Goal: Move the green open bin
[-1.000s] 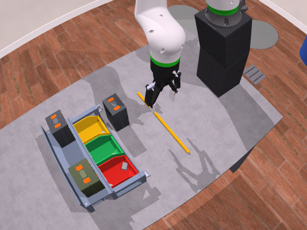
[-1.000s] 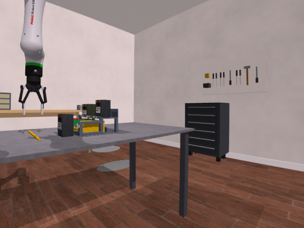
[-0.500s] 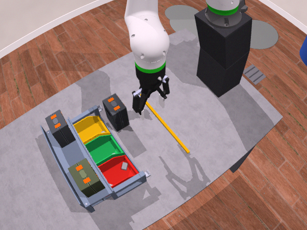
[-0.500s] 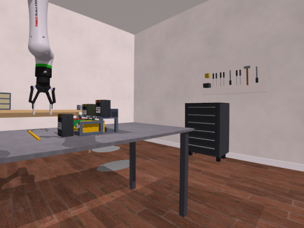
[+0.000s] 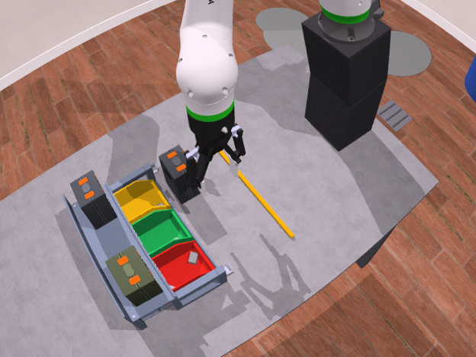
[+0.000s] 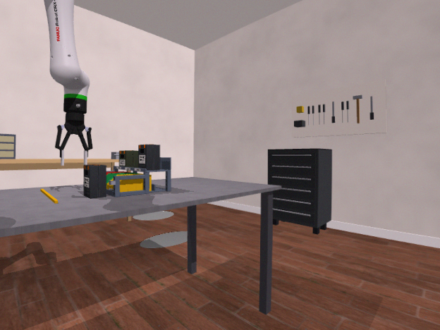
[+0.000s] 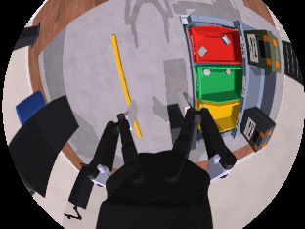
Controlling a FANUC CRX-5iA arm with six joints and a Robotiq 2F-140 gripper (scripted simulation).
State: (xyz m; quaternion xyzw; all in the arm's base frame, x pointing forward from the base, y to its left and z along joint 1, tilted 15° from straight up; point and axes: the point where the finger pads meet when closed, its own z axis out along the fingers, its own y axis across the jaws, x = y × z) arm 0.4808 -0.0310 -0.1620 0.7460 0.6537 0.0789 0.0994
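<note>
Reading "FANUC Robot CRX-5iA" along its arm point(image 5: 208, 39) point(image 6: 62, 25), the hand point(image 5: 218, 172) point(image 6: 74, 157) point(image 7: 156, 102) hangs with fingers apart.

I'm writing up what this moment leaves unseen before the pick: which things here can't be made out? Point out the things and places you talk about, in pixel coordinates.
- Base of the green bin point(image 5: 159, 231) point(image 7: 219, 82): hidden by its own walls in the top and wrist views.
- Parts in the red bin point(image 5: 139, 197) point(image 6: 131, 183) point(image 7: 217, 117): kind too small to tell in the top view; they are hidden in the exterior view.
- Label print on the olive case point(image 5: 133, 275) point(image 6: 128, 159) point(image 7: 263, 50): too small in the exterior and wrist views.
- Upper arm: cut off by the exterior view's top edge.
</note>
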